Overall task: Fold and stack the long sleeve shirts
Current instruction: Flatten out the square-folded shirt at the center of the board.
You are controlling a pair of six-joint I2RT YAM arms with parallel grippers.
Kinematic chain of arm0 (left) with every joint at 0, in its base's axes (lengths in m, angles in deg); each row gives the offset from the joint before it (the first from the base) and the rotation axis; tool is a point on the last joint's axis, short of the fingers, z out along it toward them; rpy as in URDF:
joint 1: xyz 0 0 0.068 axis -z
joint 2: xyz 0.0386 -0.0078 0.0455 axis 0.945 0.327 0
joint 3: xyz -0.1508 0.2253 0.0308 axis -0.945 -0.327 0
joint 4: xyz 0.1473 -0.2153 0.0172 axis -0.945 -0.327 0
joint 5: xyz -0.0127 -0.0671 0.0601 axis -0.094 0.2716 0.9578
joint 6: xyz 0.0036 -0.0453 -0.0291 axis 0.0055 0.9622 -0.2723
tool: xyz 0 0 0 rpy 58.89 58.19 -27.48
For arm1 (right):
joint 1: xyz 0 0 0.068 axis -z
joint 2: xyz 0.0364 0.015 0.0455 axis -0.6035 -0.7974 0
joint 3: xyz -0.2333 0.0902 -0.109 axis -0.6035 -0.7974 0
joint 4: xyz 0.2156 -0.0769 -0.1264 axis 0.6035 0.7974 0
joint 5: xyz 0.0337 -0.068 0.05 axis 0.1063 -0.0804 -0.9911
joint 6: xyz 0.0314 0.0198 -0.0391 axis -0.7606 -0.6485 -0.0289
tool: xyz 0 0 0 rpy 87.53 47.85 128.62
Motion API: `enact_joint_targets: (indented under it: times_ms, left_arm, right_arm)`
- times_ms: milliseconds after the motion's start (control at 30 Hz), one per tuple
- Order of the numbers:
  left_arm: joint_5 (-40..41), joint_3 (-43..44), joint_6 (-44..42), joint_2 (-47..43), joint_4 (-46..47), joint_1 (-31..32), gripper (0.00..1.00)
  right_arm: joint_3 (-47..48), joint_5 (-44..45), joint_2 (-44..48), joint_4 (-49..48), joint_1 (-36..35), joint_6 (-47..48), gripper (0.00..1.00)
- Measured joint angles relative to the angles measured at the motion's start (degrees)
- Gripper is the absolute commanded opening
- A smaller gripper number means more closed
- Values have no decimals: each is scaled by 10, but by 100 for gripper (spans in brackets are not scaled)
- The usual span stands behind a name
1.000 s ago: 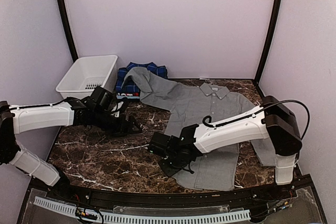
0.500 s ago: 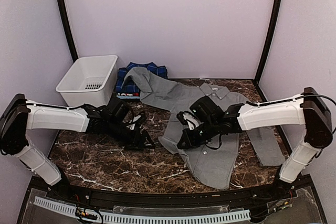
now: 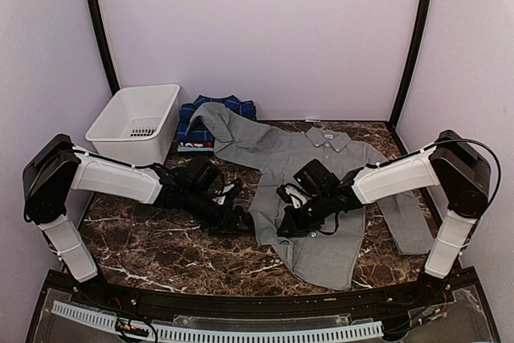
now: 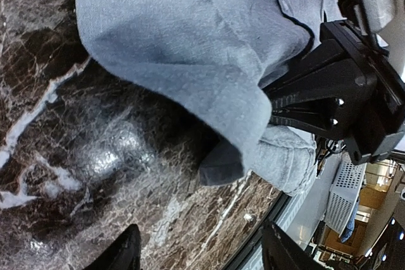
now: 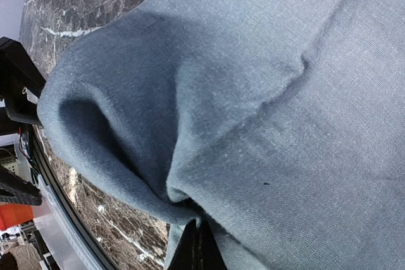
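A light grey long sleeve shirt (image 3: 321, 251) lies spread across the middle of the marble table, collar toward the back. My right gripper (image 3: 291, 221) is shut on a bunched fold of its left side (image 5: 285, 93), and the cloth wraps over the gripper (image 5: 196, 248). My left gripper (image 3: 241, 218) is open just left of that lifted edge (image 4: 221, 162) and low over the table, with nothing between its fingertips (image 4: 126, 252). A dark blue plaid shirt (image 3: 193, 122) lies crumpled at the back. A red and white edge (image 3: 195, 147) shows under it.
A white plastic basket (image 3: 135, 118) stands at the back left. One grey sleeve (image 3: 215, 118) stretches back over the plaid shirt. The other sleeve (image 3: 409, 226) lies along the right. Bare marble (image 3: 161, 247) spans the front left. The two grippers sit close together.
My right gripper pulled the shirt's lower left side up and rightward, bunching it. My left arm reached right toward that edge and its jaws narrowed.
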Motion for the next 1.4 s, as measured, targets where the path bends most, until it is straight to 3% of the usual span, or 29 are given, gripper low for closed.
enact_joint_targets:
  times_ms: [267, 400, 533, 633, 733, 1100, 1400]
  left_arm:
    - [0, 1, 7, 28, 3, 7, 49]
    - [0, 1, 14, 28, 3, 10, 34]
    - [0, -10, 20, 25, 7, 14, 16]
    - [3, -26, 21, 12, 2, 15, 9]
    - [6, -33, 17, -1, -17, 15, 2]
    - [35, -56, -8, -22, -85, 16, 0]
    - [35, -65, -11, -27, -104, 16, 2]
  right_arm:
    - [35, 34, -18, 23, -66, 5, 2]
    - [44, 36, -27, 24, -93, 1, 10]
    - [48, 40, -29, 24, -105, -3, 26]
    - [47, 50, -24, 24, -107, -10, 38]
    - [32, 68, 3, 27, -107, -19, 40]
    - [-107, 153, 172, 59, -88, -79, 41]
    - [-216, 166, 247, 69, -78, -132, 41]
